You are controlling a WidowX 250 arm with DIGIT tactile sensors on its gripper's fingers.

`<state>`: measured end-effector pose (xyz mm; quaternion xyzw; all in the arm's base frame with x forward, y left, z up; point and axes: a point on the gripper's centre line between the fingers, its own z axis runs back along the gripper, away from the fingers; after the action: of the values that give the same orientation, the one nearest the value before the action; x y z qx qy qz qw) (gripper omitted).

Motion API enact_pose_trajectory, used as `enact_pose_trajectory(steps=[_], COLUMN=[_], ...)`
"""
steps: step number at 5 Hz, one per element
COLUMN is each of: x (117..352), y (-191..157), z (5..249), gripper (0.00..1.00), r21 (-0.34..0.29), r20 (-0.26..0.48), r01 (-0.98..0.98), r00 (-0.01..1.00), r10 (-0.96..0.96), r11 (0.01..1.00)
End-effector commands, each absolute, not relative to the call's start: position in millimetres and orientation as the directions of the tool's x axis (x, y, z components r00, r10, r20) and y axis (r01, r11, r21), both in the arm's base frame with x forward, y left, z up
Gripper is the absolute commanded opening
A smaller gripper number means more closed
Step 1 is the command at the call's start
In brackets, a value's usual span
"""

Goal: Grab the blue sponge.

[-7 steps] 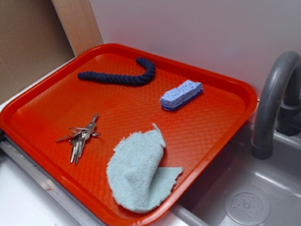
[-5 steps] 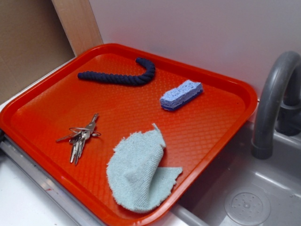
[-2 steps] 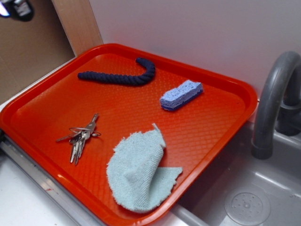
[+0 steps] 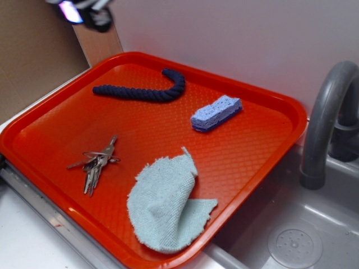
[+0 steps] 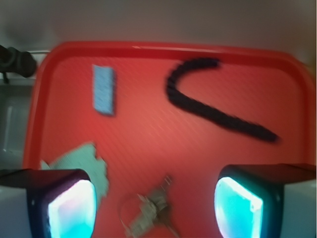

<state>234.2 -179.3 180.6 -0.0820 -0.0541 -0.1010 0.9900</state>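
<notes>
The blue sponge is seen lying near the tray's far rim, clear of the rope. The gripper is held high, jaws wide apart and empty.

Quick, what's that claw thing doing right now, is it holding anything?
Gripper: open and empty, high above the red tray; the blue sponge lies untouched on the tray.

The claw is cut off by the exterior view's top edge and smeared, so its jaw stance is unreadable there. The wrist view is blurred throughout; the keys between its fingers show no detail.
</notes>
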Motion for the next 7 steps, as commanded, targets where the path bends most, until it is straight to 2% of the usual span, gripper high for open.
enact_pose_trajectory(steps=[1, 2, 3, 4, 6, 7], x=[251.0, 258.4, 267.4, 279.2, 281.2, 285.3], y=[-240.5, -255.5, -276.2, -276.8, -269.7, -260.4], z=[162.1, 147.9, 126.7, 107.5, 72.6, 57.4], gripper=[1.0, 1.0, 1.0, 1.0, 1.0, 1.0], r21=[-0.127, -0.138, -0.092, -0.106, -0.089, -0.114], r20=[0.124, 0.106, 0.05, 0.024, -0.031, -0.05], r01=[0.239, 0.254, 0.251, 0.229, 0.226, 0.218], r00=[0.967, 0.965, 0.968, 0.973, 0.973, 0.973], r10=[-0.223, -0.24, -0.247, -0.228, -0.229, -0.225], r11=[0.963, 0.957, 0.964, 0.968, 0.97, 0.969])
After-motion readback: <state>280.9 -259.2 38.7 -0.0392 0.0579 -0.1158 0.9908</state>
